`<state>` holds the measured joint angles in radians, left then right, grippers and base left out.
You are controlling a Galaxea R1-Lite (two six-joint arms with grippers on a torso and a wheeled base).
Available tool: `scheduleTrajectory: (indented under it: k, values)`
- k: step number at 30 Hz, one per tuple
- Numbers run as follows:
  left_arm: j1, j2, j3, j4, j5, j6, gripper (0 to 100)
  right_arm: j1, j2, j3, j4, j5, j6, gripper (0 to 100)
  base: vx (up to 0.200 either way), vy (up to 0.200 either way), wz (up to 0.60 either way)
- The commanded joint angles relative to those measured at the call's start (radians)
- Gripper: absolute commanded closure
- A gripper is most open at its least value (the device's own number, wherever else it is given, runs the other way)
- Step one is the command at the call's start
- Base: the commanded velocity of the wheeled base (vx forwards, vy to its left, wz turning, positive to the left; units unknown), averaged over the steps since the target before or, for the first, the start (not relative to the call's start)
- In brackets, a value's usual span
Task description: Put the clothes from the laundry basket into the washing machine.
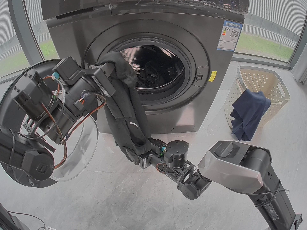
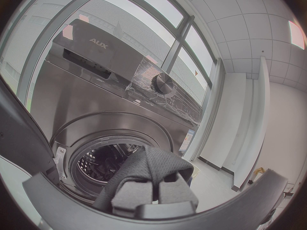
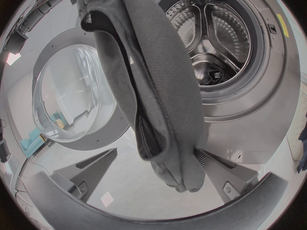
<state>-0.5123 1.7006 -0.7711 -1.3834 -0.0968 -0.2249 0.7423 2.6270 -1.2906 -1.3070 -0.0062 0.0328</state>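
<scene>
- Right pincer, released, straddles the dark garment's hanging end.
- Left pincer clenches its top at the drum mouth's left side.
- That long tail could drag and spill outside.

My left arm is raised with the elbow bent, and the left gripper points forward, jaws clamped on a dark garment. My right arm reaches low across toward the left. The right gripper has its jaws spread wide, with the cloth hanging between them.
</scene>
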Motion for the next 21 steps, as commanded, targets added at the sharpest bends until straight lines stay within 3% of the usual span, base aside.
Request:
scheduleTrajectory:
  k: [1,5,9,10,14,21]
  values:
    - [0.000,0.001,-0.001,0.000,0.000,-0.001,100,-0.012,0.051,-0.056,-0.014,-0.001,-0.004,100,0.000,0.000,0.00]
    - [0.002,0.002,-0.001,0.000,0.000,-0.001,100,-0.014,0.034,-0.045,-0.020,-0.001,-0.001,100,0.000,0.000,0.00]
    - [0.005,0.005,0.001,-0.002,0.000,-0.001,100,-0.012,-0.030,0.025,-0.040,-0.001,-0.001,100,0.000,0.000,0.00]
    - [0.008,0.008,0.001,-0.003,0.000,-0.001,100,-0.011,-0.102,0.120,-0.063,-0.001,-0.001,100,0.000,0.000,0.00]
    - [0.014,0.011,0.001,-0.003,0.000,-0.001,100,-0.012,-0.245,0.290,-0.081,-0.001,0.003,100,0.000,0.000,0.00]
    - [0.049,0.005,0.004,-0.003,0.000,-0.001,100,-0.058,-0.463,0.522,-0.083,-0.001,0.004,100,0.000,0.000,0.00]
